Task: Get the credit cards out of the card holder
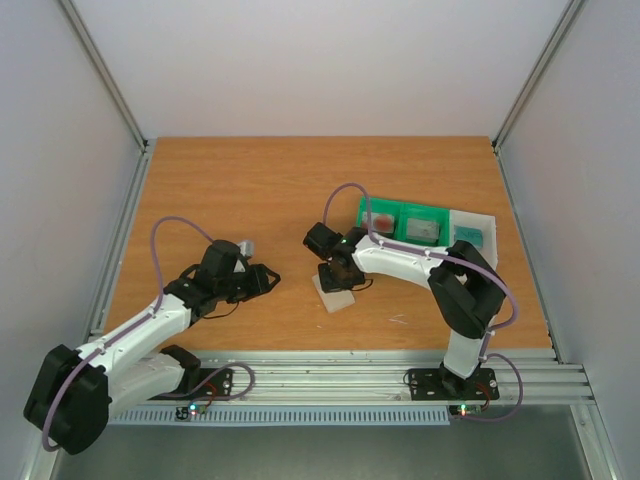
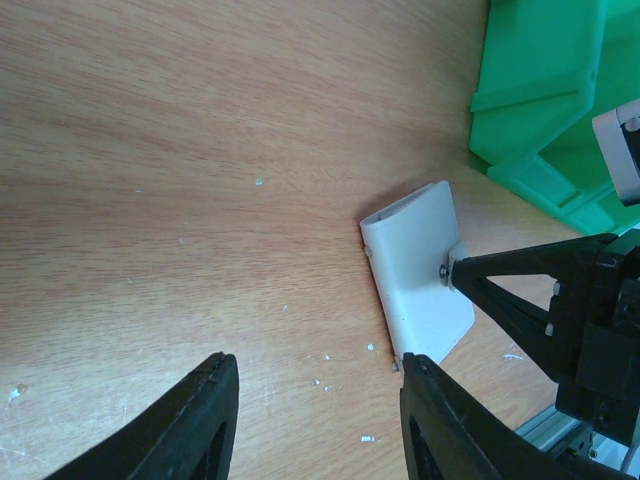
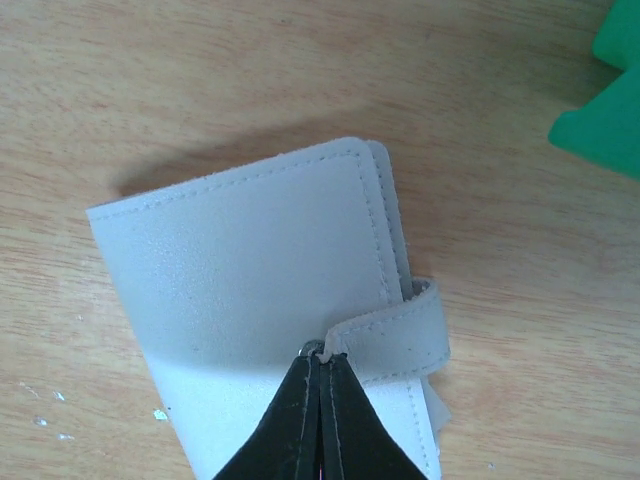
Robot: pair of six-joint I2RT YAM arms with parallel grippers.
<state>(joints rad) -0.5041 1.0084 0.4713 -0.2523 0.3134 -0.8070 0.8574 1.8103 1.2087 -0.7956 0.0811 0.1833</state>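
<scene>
Touching stitched card holder [image 3: 240,270] — right tool [image 3: 321,358]

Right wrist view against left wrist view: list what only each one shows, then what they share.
Only the right wrist view: the stitching along the edge of the card holder and its closing strap wrapped round the side, with the right gripper shut, tips at the strap's end. Only the left wrist view: the left gripper, open and empty over the wooden table, and the holder's whole outline, lying closed. Both: the holder, the right gripper's tips on it, the green tray nearby and the table.
</scene>
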